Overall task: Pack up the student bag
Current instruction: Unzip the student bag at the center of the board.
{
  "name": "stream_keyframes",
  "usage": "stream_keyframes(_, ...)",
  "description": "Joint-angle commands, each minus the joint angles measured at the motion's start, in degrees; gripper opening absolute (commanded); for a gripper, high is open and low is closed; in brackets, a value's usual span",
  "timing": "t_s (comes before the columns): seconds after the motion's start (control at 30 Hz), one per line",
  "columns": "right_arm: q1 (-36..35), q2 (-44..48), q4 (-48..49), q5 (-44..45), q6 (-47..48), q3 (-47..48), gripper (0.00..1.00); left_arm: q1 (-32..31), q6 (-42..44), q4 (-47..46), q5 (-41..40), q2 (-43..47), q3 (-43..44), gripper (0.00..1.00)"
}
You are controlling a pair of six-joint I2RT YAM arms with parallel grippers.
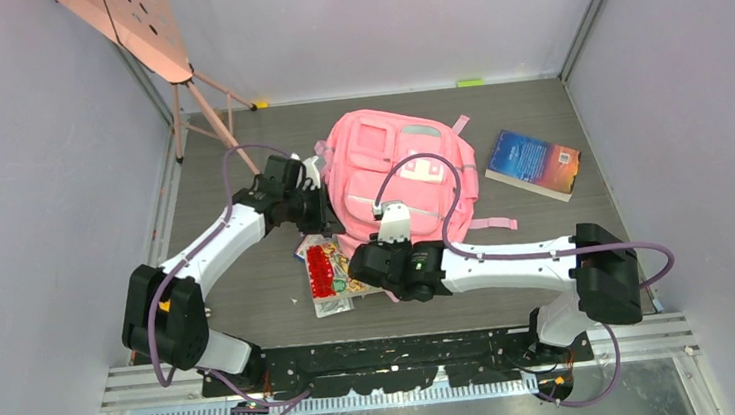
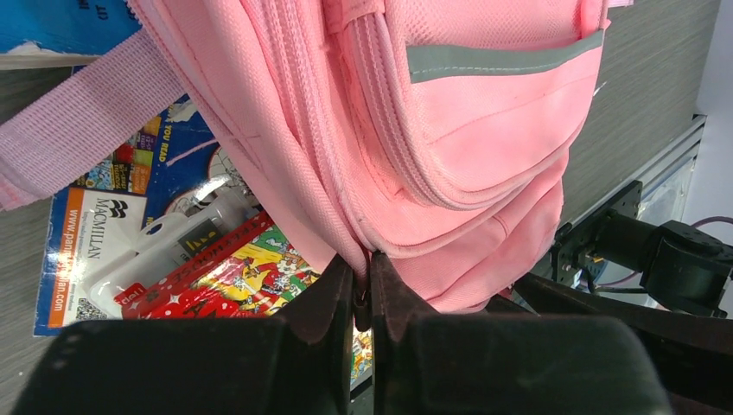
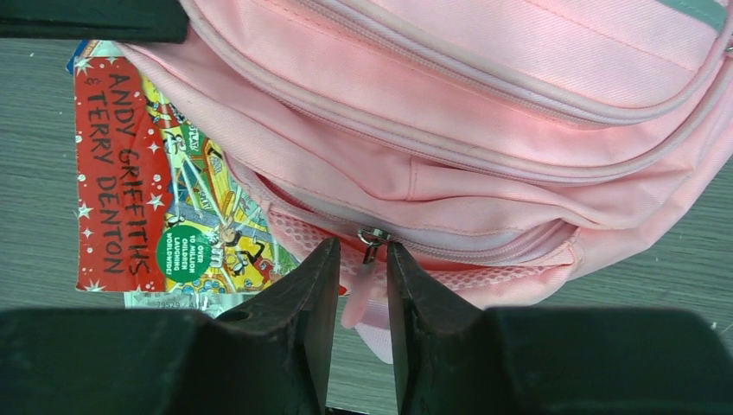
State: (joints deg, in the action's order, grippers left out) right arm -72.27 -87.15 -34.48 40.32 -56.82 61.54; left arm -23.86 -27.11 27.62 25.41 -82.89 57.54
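Basically just starting: the right gripper [image 3: 362,281] has its fingers narrowed around the zipper pull [image 3: 370,242], low centre of its view, though I can't tell if it's clamped. The left gripper [image 2: 363,290] is pinched on a side seam of the student bag [image 1: 401,179], which lies flat mid-frame. The main zip looks closed, the red comic book [image 1: 329,271] pokes out under the bag's lower-left edge, and the blue book [image 1: 532,163] sits apart at upper right, neither packed.

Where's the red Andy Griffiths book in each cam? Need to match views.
Top external: red Andy Griffiths book left of centre, on the table at the near-left edge of the pink backpack.
Left wrist: bottom, left of centre, partly tucked under the backpack.
Right wrist: left side, authors' names readable, right edge under the backpack.
Shared landmark: the backpack overlapping the book.
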Motion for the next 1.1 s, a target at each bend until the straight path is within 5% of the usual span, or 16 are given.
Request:
stream_keyframes(0.0, -0.2, 0.4, -1.8, 3.5, -0.1, 2.0, 0.31, 0.4, 3.0, 1.4, -1.0, 0.7, 3.6, 0.04)
stream_keyframes(0.33, -0.2, 4.9, 1.5, 2.9, 1.8, -1.3, 0.01, 0.6, 7.6, 5.1, -7.4, 2.3, 5.8, 0.00)
stream_keyframes(0.53, 4.6, 9.0, 2.4, -6.3, 8.8, 0.2, 0.00, 0.7, 14.1, 10.7, -12.7, 3.0, 9.4, 0.00)
stream_keyframes(0.8, 20.3, 14.0, 2.1, -34.2, 15.7, -2.8, 0.00, 0.7, 16.0, 11.7, -17.3, 3.4, 9.4, 0.00)
stream_keyframes(1.07, 24.6, 17.7, -5.5, -36.5, 16.9, -7.2, 0.00, 0.7, 16.1, 11.2, -19.9, 4.2, 8.7, 0.00)
